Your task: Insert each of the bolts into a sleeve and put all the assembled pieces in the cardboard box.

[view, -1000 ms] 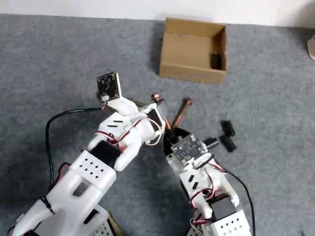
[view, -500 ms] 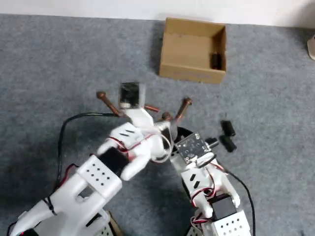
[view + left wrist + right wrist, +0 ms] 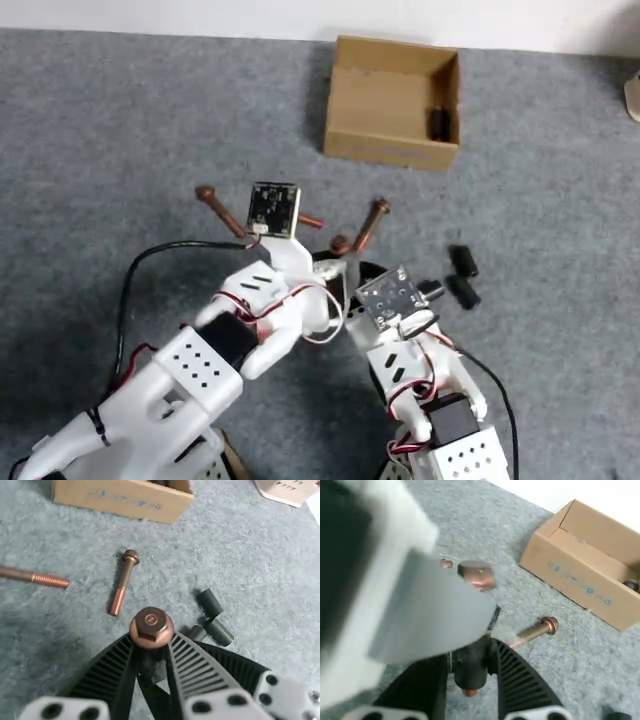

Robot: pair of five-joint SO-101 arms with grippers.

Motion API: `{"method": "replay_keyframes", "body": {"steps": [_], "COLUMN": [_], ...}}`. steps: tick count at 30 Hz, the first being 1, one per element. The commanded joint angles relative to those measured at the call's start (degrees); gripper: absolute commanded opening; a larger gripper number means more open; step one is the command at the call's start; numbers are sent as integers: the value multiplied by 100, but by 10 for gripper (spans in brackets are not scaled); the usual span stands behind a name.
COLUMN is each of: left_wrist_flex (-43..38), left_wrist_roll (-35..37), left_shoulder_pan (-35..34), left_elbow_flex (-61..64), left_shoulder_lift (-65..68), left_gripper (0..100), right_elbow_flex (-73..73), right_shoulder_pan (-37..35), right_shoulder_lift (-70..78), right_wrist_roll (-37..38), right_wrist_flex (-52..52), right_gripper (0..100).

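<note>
My left gripper (image 3: 151, 641) is shut on a copper bolt (image 3: 151, 625), held upright with its hex head on top. Directly under it my right gripper (image 3: 470, 661) is shut on a black sleeve (image 3: 470, 671). A copper tip shows at the sleeve's lower end, and the bolt head (image 3: 477, 575) stands above it. In the high view both grippers meet near the bolt head (image 3: 340, 243). Three loose bolts (image 3: 220, 210) (image 3: 310, 220) (image 3: 368, 222) lie on the carpet. Loose sleeves (image 3: 462, 260) (image 3: 463, 292) lie to the right.
The cardboard box (image 3: 385, 148) stands at the back with one dark piece (image 3: 438, 122) in its right corner. Grey carpet covers the table. The left arm's cable (image 3: 130, 290) loops out to the left. A pale object (image 3: 632, 95) sits at the far right edge.
The left arm has swung right and toward the right gripper, carrying its bolt over the held sleeve. This uncovered the leftmost loose bolt. The right arm has barely moved.
</note>
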Motion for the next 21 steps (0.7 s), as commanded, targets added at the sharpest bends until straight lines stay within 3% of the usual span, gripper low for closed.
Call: {"method": "replay_keyframes", "body": {"steps": [1, 8, 13, 21], "left_wrist_flex": [-79, -35, 105, 1890], "left_wrist_roll": [-360, -352, -352, -352], "left_shoulder_pan": [22, -374, -734, -1684], "left_elbow_flex": [163, 154, -48, -822], "left_shoulder_lift": [13, 4, 4, 4], "left_gripper": [127, 355, 357, 358], "right_elbow_flex": [312, 303, 171, -277], "right_shoulder_pan": [215, 242, 567, 1042], "right_shoulder_lift": [-92, -84, -40, -22], "right_wrist_roll": [-70, -70, -70, -79], "right_wrist_flex": [-57, 259, 242, 259], "right_gripper": [5, 5, 5, 5]}}
